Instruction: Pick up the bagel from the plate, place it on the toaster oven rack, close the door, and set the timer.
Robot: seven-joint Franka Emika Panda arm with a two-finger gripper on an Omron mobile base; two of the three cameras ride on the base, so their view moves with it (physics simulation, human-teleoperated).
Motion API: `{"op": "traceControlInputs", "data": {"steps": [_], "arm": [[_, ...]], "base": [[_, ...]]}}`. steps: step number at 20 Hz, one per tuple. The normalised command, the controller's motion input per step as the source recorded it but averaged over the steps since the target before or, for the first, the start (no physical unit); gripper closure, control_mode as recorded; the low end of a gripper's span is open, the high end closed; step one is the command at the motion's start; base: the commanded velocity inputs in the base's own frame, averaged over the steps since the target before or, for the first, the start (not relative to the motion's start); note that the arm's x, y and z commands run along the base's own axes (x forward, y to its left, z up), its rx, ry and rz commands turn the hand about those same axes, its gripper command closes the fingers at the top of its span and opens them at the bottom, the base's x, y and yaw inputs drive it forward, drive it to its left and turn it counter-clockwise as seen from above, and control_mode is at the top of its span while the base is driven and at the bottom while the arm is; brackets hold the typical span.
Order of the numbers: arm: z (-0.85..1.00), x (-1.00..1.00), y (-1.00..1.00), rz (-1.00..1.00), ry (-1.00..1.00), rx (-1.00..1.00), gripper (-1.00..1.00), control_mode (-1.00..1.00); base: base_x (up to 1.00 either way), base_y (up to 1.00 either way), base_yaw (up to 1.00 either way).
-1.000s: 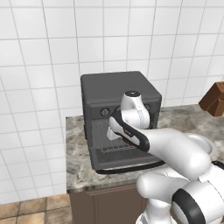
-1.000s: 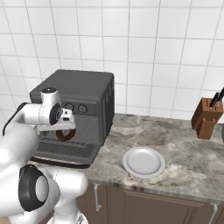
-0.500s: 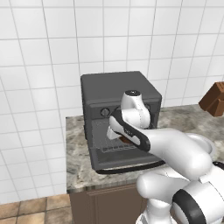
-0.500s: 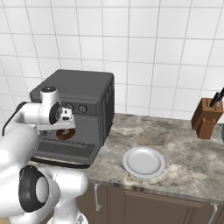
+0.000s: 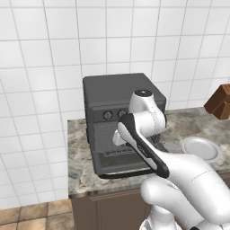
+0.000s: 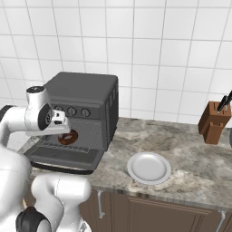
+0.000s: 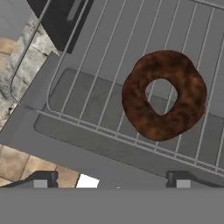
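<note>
Looking down from the gripper (image 7: 111,180), the bagel (image 7: 164,94) lies flat on the rack (image 7: 100,65) just ahead of the spread fingertips, which hold nothing. So the drop-off looks done, and the door (image 6: 63,158) hangs open below the hand. My worry is the exit: pulling back low could clip the bagel and drag it toward the rack's front edge, or snag the bars. Swinging that door up carelessly might also jolt the oven (image 5: 119,96). The plate (image 6: 149,168) sits bare, well off to the side.
</note>
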Motion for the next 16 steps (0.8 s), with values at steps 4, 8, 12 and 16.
{"op": "traceControlInputs", "data": {"steps": [4, 8, 12, 16], "arm": [[0.21, -0.83, 0.01, 0.00, -0.02, 0.00, -1.00, -1.00], [0.04, -0.54, 0.09, 0.00, 0.01, 0.00, -1.00, -1.00], [0.00, -0.07, 0.17, -0.03, 0.08, 0.00, -1.00, -1.00], [-0.01, 0.01, 0.18, -0.05, 0.11, 0.00, -1.00, -1.00]], "base": [[0.00, 0.00, 0.00], [0.00, 0.00, 0.00], [0.00, 0.00, 0.00], [0.00, 0.00, 0.00]]}}
